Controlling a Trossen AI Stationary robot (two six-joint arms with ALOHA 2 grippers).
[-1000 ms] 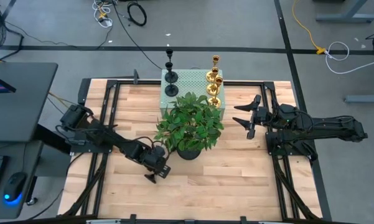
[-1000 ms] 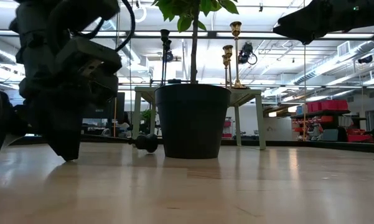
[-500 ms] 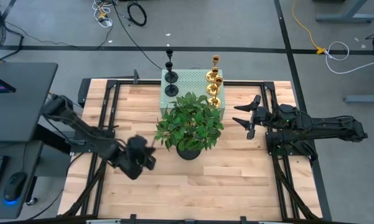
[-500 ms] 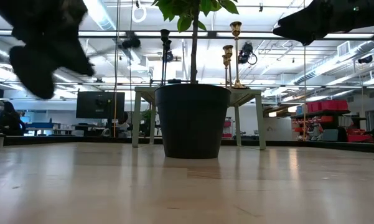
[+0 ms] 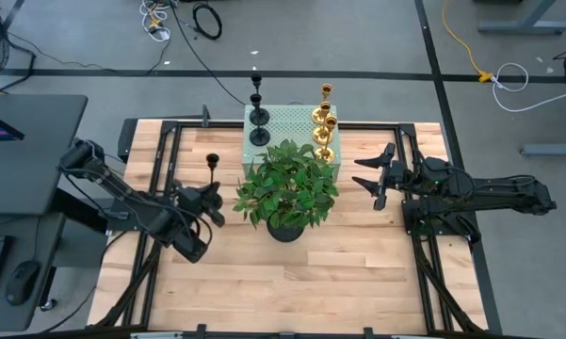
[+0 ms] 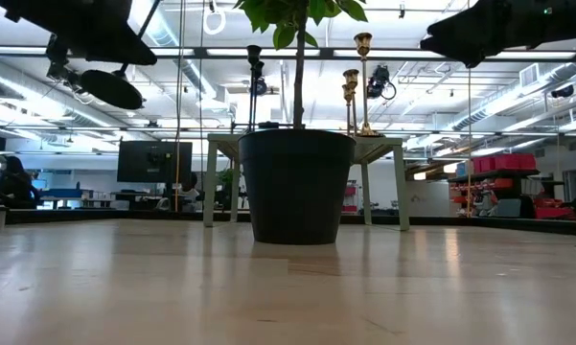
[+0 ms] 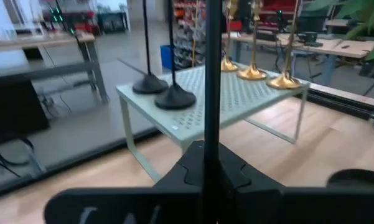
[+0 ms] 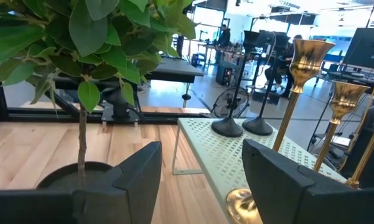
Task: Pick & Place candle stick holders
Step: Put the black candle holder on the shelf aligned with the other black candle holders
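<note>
My left gripper (image 5: 210,196) is shut on a black candlestick (image 5: 212,171), held above the table left of the potted plant (image 5: 287,186). Its round base (image 6: 110,88) shows below the gripper in the low view. Two black candlesticks (image 5: 259,121) and three gold ones (image 5: 323,127) stand by their bases on the pale green perforated box (image 5: 287,121) at the far edge. My right gripper (image 5: 365,173) is open and empty, in the air right of the plant and the box. My left gripper pinches the black candlestick's thin stem (image 7: 210,112) between its two shut fingers, which lie across the stem. The candlestick stands about upright, its cup (image 5: 212,159) above the fingers and its base below them, lifted clear of the table.
The plant's dark pot (image 6: 297,187) stands mid-table in front of the box. The plant's leaves (image 8: 93,37) reach close to the box's near edge. Bare wooden table (image 5: 339,273) lies along the near side.
My left gripper has risen from the tabletop in front of the plant and gone toward the table's left and far edges. The black candlestick, which lay low on the table by the pot, is now lifted clear and about upright.
</note>
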